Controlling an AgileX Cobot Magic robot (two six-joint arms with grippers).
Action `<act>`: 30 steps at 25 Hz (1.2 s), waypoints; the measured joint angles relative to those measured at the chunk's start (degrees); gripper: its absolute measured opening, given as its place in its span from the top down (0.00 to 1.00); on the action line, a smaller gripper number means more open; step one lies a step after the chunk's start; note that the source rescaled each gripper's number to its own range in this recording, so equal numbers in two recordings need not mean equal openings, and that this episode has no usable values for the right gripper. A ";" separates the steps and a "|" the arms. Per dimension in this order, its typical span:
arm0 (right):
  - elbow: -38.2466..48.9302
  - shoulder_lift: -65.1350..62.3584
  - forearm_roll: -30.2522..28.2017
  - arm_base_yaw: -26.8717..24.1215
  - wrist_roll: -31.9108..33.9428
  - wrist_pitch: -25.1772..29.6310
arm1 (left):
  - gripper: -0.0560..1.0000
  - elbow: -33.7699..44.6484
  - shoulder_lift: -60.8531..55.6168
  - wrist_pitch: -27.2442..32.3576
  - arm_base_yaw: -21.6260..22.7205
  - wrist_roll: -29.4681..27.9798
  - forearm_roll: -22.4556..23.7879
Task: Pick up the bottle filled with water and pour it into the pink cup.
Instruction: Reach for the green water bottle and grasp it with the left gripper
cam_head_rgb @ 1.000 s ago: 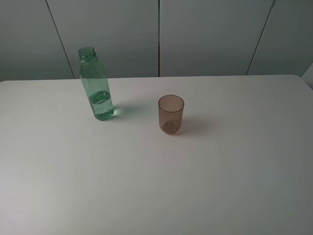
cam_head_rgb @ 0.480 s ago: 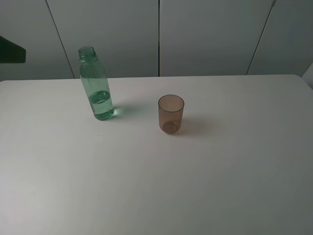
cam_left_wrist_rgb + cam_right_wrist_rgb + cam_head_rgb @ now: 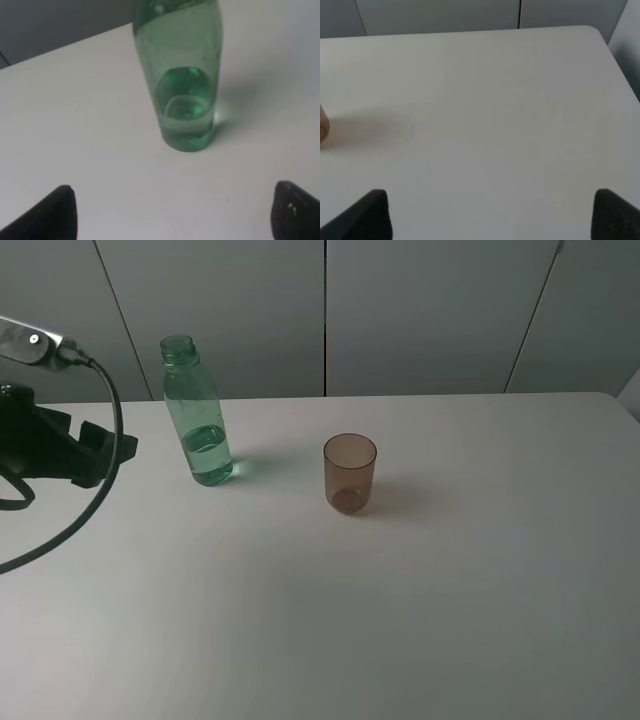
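The bottle (image 3: 197,415) stands upright at the back left of the white table (image 3: 330,610), uncapped and roughly a third full of water. To its right stands the pink cup (image 3: 349,472), upright. My left gripper (image 3: 115,452) has come in from the left edge and is a short way left of the bottle, apart from it. In the left wrist view the bottle (image 3: 182,90) stands ahead of the left gripper (image 3: 172,215), whose fingertips (image 3: 52,215) are spread wide with nothing between them. My right gripper (image 3: 490,215) is open over bare table, with a sliver of the pink cup (image 3: 322,125) at the frame's edge.
Grey wall panels (image 3: 420,310) rise behind the table's far edge. A black cable (image 3: 95,505) loops down from the left arm over the table's left side. The table's right corner (image 3: 592,31) shows in the right wrist view.
The left arm has come into the exterior view from the left and moved toward the bottle. Bottle and cup have not moved.
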 joint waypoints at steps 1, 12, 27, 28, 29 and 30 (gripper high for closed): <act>0.00 0.00 0.00 0.00 0.00 0.00 | 0.00 1.41 0.74 -2.42 -0.09 0.00 0.00; 0.00 0.00 0.00 0.00 0.00 0.00 | 0.00 2.88 14.82 -24.49 -0.12 -1.60 10.75; 0.00 0.00 0.00 0.00 0.00 0.00 | 0.00 2.88 29.71 -47.42 11.95 -16.77 39.38; 0.00 0.00 0.00 0.00 0.00 0.00 | 0.00 2.88 30.18 -48.51 13.11 -17.44 41.39; 0.00 0.00 0.00 0.00 0.00 0.00 | 0.00 2.88 30.74 -49.55 13.81 -17.89 42.96; 0.00 0.00 0.00 0.00 0.00 0.00 | 0.00 2.88 31.36 -50.73 14.43 -18.10 44.44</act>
